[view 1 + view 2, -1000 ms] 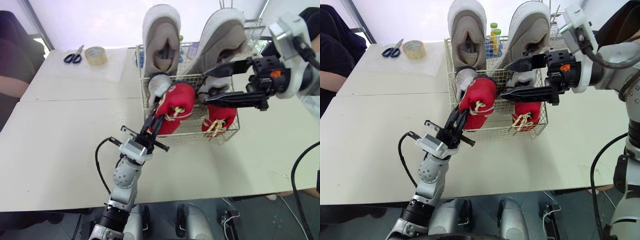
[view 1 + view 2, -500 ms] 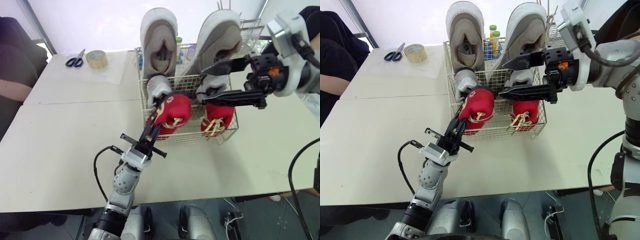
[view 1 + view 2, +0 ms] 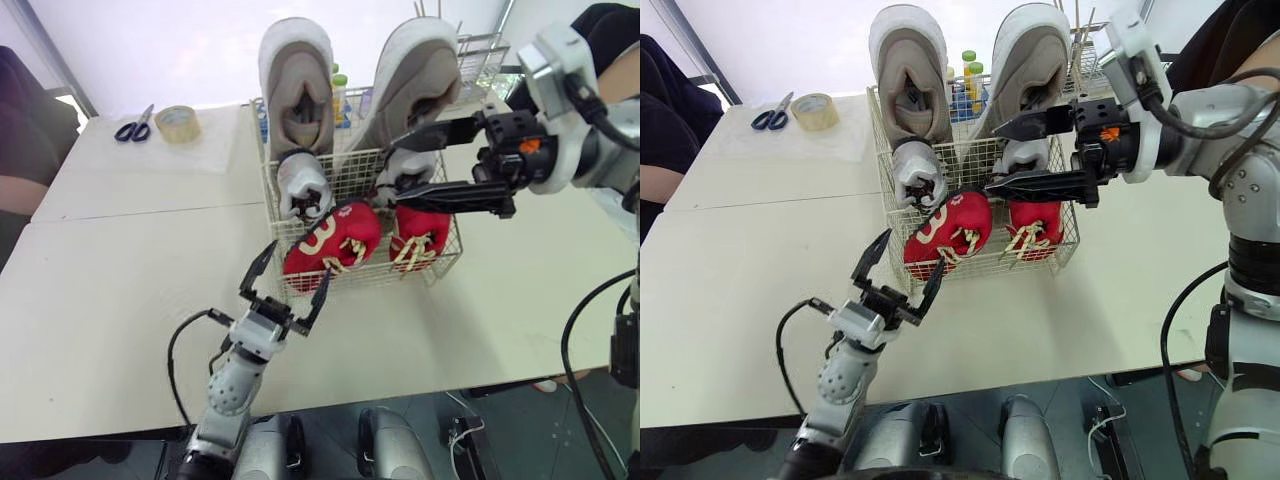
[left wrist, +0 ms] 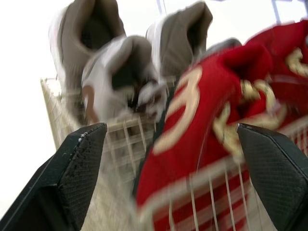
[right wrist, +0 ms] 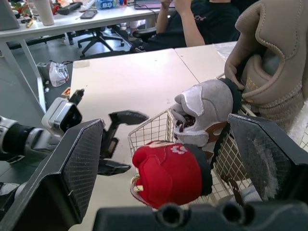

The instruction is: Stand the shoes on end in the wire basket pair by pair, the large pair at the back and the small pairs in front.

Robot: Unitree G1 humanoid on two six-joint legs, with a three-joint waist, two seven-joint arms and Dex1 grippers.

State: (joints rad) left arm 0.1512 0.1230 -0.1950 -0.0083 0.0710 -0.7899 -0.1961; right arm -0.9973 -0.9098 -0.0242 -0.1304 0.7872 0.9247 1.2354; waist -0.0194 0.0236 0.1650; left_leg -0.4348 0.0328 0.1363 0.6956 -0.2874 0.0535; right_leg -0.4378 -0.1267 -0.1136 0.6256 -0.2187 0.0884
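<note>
The left gripper (image 3: 290,283) has its two black fingers spread wide with nothing between them. It hangs low over the table (image 3: 110,280), just in front of the wire basket (image 3: 270,200). Whether its nearer fingertip touches the basket's front wires cannot be told.

Directly beyond it, in the front row, the left red shoe (image 3: 335,238), marked with a pale "3", leans on a slant rather than standing on end. Its lower end points toward the basket's front left corner, and the mesh hides how it sits at the bottom. The right red shoe (image 3: 420,228) stands beside it, more upright, its top crossed by the lower finger of the right gripper (image 3: 403,168).

That gripper is also spread and empty, held sideways over the basket's right half. The right small grey shoe (image 3: 398,180) shows between its fingers and is largely screened by them, so contact cannot be judged. The left small grey shoe (image 3: 300,185) stands upright behind the left red shoe.

At the back the two large grey shoes (image 3: 296,75) stand on end, their lower parts hidden by the small pairs. Green-capped bottles (image 3: 967,72) peek out between them. At the table's far left lie scissors (image 3: 133,128) and a tape roll (image 3: 176,122). A person's sleeve (image 3: 25,110) is cut off at the edge.
</note>
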